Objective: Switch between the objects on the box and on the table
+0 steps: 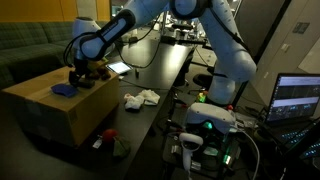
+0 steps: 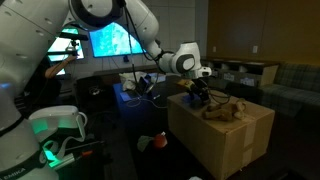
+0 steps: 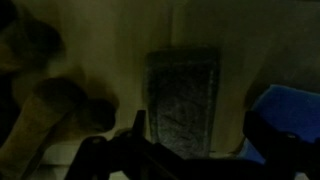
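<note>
On the tan cardboard box [image 1: 50, 110] [image 2: 225, 135] lie a small black bar [image 3: 182, 100], a blue flat block [image 1: 65, 89] [image 3: 292, 108] and a brown lumpy item [image 2: 228, 110] [image 3: 50, 110]. My gripper [image 1: 80, 74] [image 2: 197, 93] [image 3: 200, 132] hangs just above the box top, open. In the wrist view the black bar lies between its two fingers, with the blue block off to the right and the brown item off to the left. A white cloth [image 1: 140, 98] lies crumpled on the black table [image 1: 165, 75] next to the box.
A lit tablet [image 1: 118, 68] rests on the table behind the box. A small red thing [image 1: 105, 135] lies near the table's front end. A green sofa [image 1: 30, 50] stands behind the box. Monitors and cables crowd the far side [image 1: 295, 98].
</note>
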